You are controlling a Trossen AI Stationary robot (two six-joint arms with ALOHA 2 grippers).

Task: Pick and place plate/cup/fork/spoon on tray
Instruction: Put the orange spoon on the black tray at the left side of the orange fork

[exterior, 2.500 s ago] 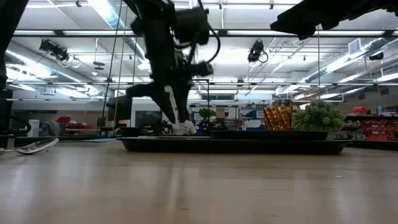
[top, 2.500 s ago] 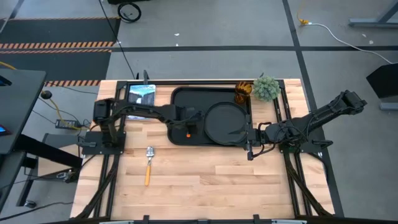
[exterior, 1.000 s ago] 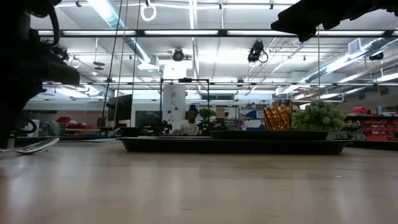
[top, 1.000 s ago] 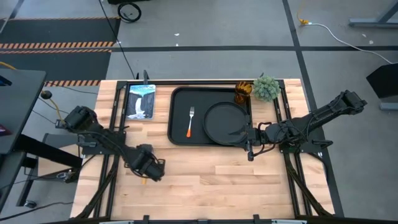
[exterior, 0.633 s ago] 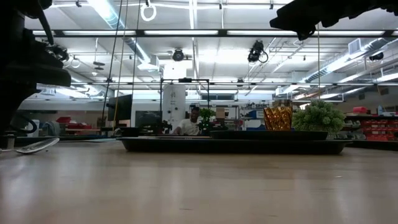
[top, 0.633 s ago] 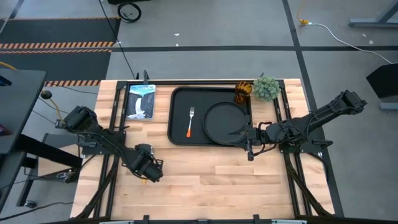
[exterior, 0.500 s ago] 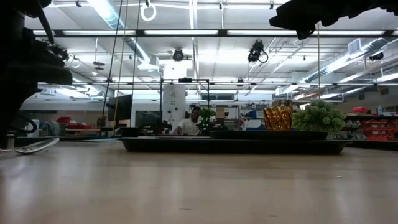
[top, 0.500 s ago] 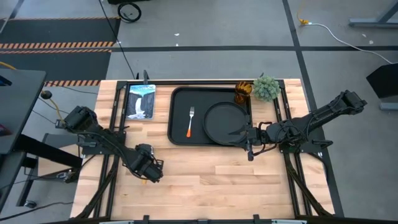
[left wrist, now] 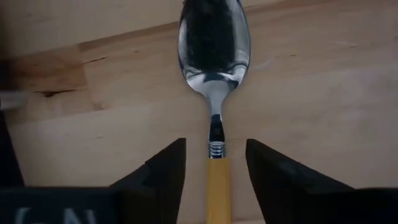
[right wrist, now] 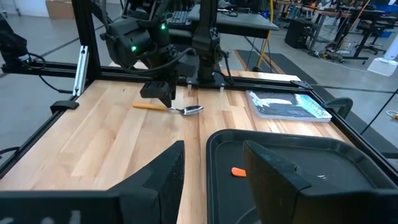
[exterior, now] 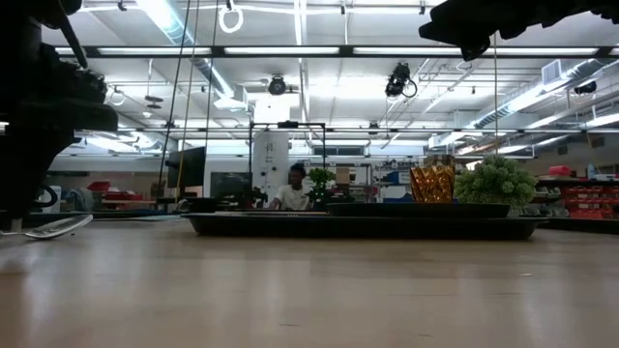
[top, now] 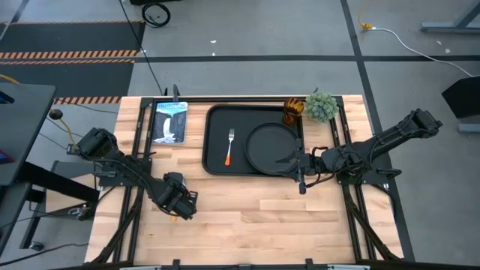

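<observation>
Left gripper (top: 178,204) hung over the spoon (left wrist: 214,74), fingers spread either side of its handle, gripping nothing.
The spoon lay on the table (top: 285,217), left of the tray (top: 214,116). The tray held the fork (top: 229,146) and plate (top: 271,147); the cup (top: 292,111) stood at its far right corner. Right gripper (top: 298,163) waited open at the plate's near right edge.

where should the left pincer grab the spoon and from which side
Take the spoon by its yellow-orange handle, just behind the metal neck, coming straight down from above. It lies flat on the wooden table, so only a top approach gets a finger on either side. The left pincer is already open and straddling the handle; the wide polished bowl would probably slip.
</observation>
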